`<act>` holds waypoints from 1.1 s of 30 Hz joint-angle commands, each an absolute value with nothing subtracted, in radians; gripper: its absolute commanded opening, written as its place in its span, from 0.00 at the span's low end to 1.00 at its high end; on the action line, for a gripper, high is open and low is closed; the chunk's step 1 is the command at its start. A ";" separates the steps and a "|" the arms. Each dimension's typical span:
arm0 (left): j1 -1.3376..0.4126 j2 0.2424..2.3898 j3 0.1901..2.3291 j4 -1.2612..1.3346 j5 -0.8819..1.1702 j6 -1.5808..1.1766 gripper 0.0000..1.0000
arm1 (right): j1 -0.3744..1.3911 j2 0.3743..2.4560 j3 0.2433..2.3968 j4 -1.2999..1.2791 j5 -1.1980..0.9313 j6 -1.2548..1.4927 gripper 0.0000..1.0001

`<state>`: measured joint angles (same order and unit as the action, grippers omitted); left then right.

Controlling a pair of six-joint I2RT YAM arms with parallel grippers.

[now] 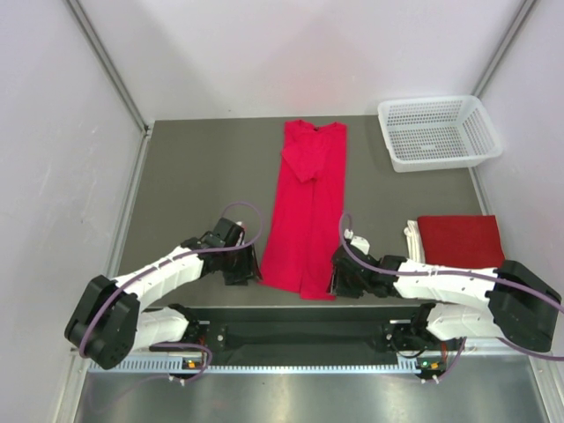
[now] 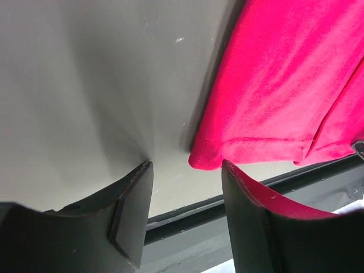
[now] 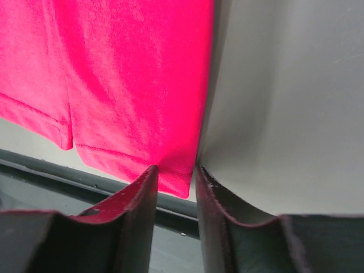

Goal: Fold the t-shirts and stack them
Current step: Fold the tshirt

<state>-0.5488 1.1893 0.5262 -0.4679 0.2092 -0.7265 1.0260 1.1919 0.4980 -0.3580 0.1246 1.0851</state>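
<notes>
The left gripper (image 2: 186, 168) is open. Its two dark fingers stand wide apart, low over the table (image 1: 203, 176), with nothing between them. The near left corner of the long t-shirt (image 1: 304, 211) lies just past the right finger, and that finger shines a little red on its outer side.

The right gripper (image 3: 175, 170) is at the near right corner of the same t-shirt. Its fingers are close together with a thin gap. The corner of the cloth sits right at that gap, and the fingers are not shut tight on it.

The table is flat, smooth and dull grey-green, with a few tiny pale specks. A black rail (image 1: 300, 326) runs along its near edge. Plain white walls (image 1: 53, 132) stand on the left, the far side and the right, with thin metal posts (image 1: 106, 62) in the far corners.

The long t-shirt is bright red, soft cloth. It lies flat in the middle of the table as a narrow strip from far to near, with a sleeve folded in at the far end. A stitched hem runs along its near end.

A second t-shirt (image 1: 460, 240), darker red, lies folded into a neat block at the near right. A small white ridged thing (image 1: 411, 238) touches its left side; I cannot tell what it is.

A white plastic mesh basket (image 1: 429, 101) sits at the far right, well apart from both t-shirts.
</notes>
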 commanded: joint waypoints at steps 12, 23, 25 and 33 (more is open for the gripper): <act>-0.551 1.181 0.508 -0.407 0.215 -0.706 0.31 | 1.051 1.166 0.469 -0.344 0.161 1.120 0.07; -0.554 1.137 0.492 -0.351 0.287 -0.747 0.56 | 1.051 1.092 0.451 -0.402 0.179 1.121 0.00; -0.557 1.150 0.486 -0.328 0.310 -0.759 0.56 | 1.051 1.092 0.442 -0.399 0.176 1.120 0.00; -0.560 1.187 0.459 -0.316 0.302 -0.764 0.49 | 1.051 1.086 0.434 -0.400 0.173 1.123 0.00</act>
<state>-0.5549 1.1770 0.4759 -0.3660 0.2893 -0.7578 1.0340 1.1061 0.4374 -0.3904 0.1646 1.1191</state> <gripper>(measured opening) 0.496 0.013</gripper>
